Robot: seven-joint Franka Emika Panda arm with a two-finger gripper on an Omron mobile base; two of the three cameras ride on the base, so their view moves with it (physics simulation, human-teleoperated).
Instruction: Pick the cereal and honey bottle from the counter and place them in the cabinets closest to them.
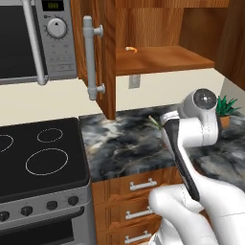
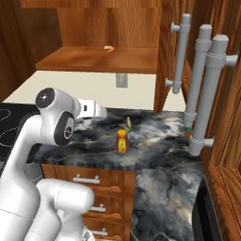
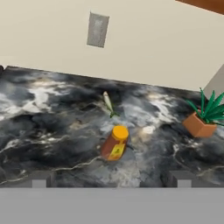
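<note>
The honey bottle (image 2: 122, 141), amber with a yellow label and orange cap, stands upright on the marbled counter (image 2: 160, 141). In the hand view the honey bottle (image 3: 114, 143) sits just ahead of my gripper (image 3: 111, 183), centred between the two fingertips (image 3: 39, 180), which stand far apart with nothing between them. The gripper hovers above the counter (image 3: 52, 127), short of the bottle and not touching it. The open wall cabinet's shelf (image 2: 103, 59) hangs above the bottle. The cereal is out of view.
A green stalk (image 3: 108, 103) lies behind the bottle, and a potted plant (image 3: 199, 124) stands to its right. A small orange item (image 2: 109, 48) lies on the shelf. Stove (image 1: 38, 158) and microwave (image 1: 33, 38) are left; long grey handles (image 2: 202, 89) are right.
</note>
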